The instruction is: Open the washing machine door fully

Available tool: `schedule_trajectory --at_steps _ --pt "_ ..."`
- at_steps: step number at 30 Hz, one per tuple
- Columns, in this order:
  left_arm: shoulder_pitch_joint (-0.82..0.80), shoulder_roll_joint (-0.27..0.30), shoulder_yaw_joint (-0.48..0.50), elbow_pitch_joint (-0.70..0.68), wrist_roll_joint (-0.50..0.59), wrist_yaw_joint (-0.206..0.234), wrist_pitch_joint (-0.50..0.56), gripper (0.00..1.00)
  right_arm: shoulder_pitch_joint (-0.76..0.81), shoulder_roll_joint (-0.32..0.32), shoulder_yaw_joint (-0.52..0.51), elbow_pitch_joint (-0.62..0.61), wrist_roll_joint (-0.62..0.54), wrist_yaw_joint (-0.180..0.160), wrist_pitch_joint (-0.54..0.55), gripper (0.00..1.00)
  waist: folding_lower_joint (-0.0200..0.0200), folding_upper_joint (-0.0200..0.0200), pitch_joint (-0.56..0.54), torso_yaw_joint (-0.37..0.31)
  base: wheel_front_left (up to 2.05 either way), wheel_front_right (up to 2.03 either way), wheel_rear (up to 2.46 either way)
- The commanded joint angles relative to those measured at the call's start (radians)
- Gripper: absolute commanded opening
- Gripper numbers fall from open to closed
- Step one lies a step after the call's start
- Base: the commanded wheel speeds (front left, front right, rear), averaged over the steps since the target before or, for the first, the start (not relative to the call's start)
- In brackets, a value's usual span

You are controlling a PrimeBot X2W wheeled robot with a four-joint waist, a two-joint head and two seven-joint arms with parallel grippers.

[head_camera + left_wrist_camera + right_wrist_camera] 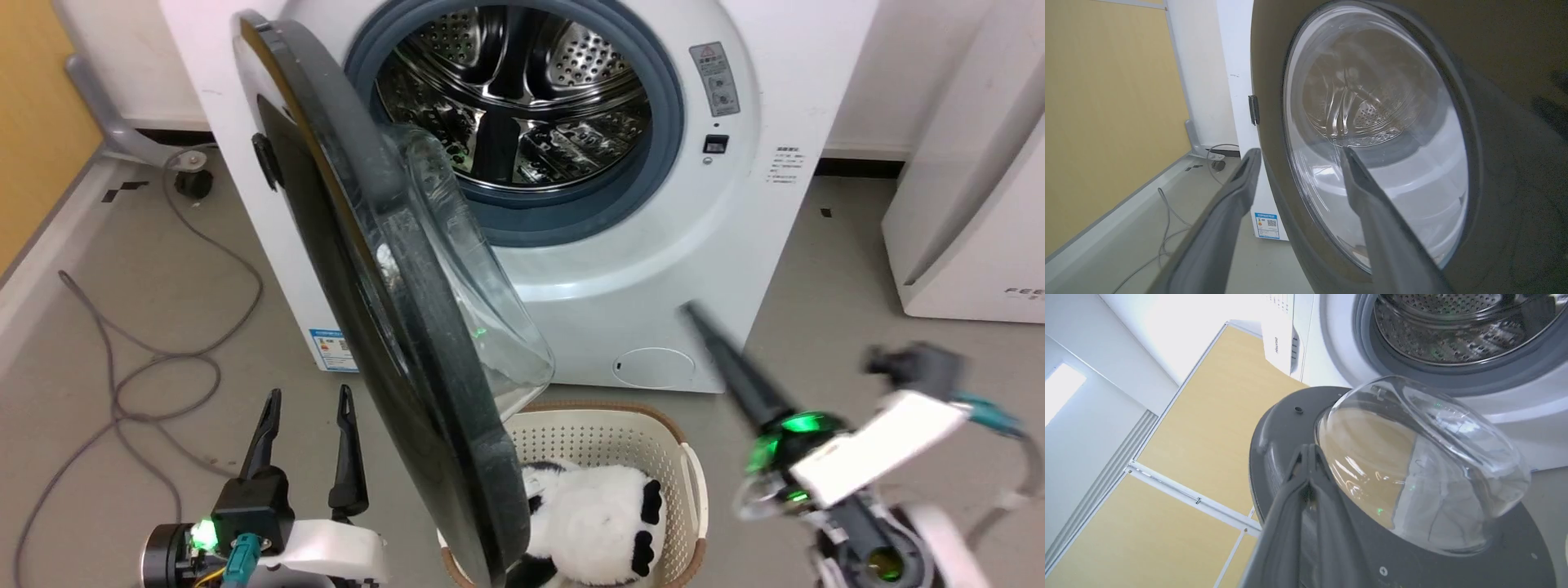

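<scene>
The right end effector is clenched on nothing, its two fingers pressed into one point. In its wrist view it aims at the dark inner ring of the washing machine door, just left of the glass bowl. In the head view it is blurred and stands apart from the door, to its right. The left end effector is released, its fingers spread wide and empty. It sits low at the near left on the door's outer side, close to the rim but not touching. The door hangs on its left hinge roughly square to the front of the washing machine, with the drum exposed, so I judge it about half open. To finish well, the closed tip should press the dark ring near the door's free, near edge, where leverage is best, and stay off the glass. It should then follow the door's arc leftward and farther rather than shoving straight. The left end effector looks to sit in that sweep and should clear first. The right arm should pass above the basket holding a plush panda.
</scene>
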Motion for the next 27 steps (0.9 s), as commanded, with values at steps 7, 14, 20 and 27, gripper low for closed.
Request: schedule_trajectory --at_steps 7,14,20,27 --pt "0.018 0.001 0.010 -0.006 -0.001 0.004 -0.005 1.00 0.040 -0.128 -0.061 -0.043 -0.373 0.001 -0.368 0.00 0.0001 0.0000 -0.003 -0.025 0.00 0.00 0.00" --pt "0.023 0.001 0.028 -0.012 -0.001 0.002 -0.005 1.00 0.067 -0.110 -0.236 -0.015 -0.938 0.001 -0.507 0.00 0.0001 0.0000 -0.001 -0.045 0.00 0.00 0.00" --pt "0.016 0.001 0.032 -0.015 0.004 -0.001 -0.005 1.00 0.147 -0.049 -0.275 -0.031 -1.312 0.001 -0.508 0.00 0.0001 0.0000 0.002 -0.047 0.00 0.00 0.00" --pt "0.017 0.001 0.034 -0.015 0.002 -0.002 -0.005 1.00 0.240 0.009 -0.265 0.009 -1.398 0.001 -0.508 0.00 0.0001 0.0000 -0.001 -0.044 0.00 0.00 0.00"
